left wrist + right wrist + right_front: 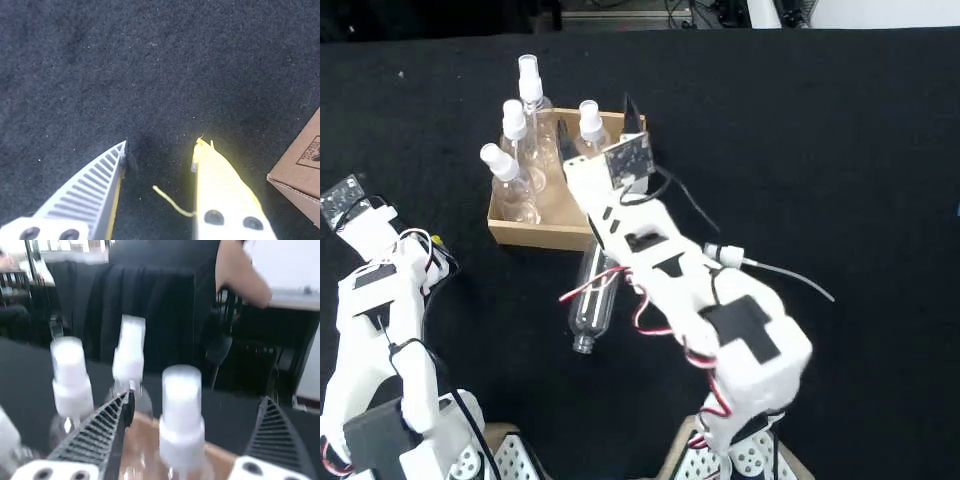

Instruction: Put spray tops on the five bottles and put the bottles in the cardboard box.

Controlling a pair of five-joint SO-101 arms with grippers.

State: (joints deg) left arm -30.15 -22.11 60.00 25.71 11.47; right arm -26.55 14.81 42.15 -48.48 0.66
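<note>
Your right gripper [196,398] hangs over the cardboard box [535,232], fingers spread either side of a capped bottle [182,410] — one of four standing inside. The fifth bottle [593,300] (uncapped) lies on the table [820,150] by the box's near edge, with the spray top [725,256] nearby. Your left gripper [161,145] is released — grasping nothing.

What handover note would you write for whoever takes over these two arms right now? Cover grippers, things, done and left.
Left gripper: open, holding nothing, above the table near a corner of the box.
Right gripper: open over the box, with one capped bottle's top seen between its fingers.
Done: four bottles stand capped in the box.
Left: the fifth bottle lies uncapped on the table beside the box, partly under the right arm. Its spray top lies loose nearby. Cap it, then box it.
</note>
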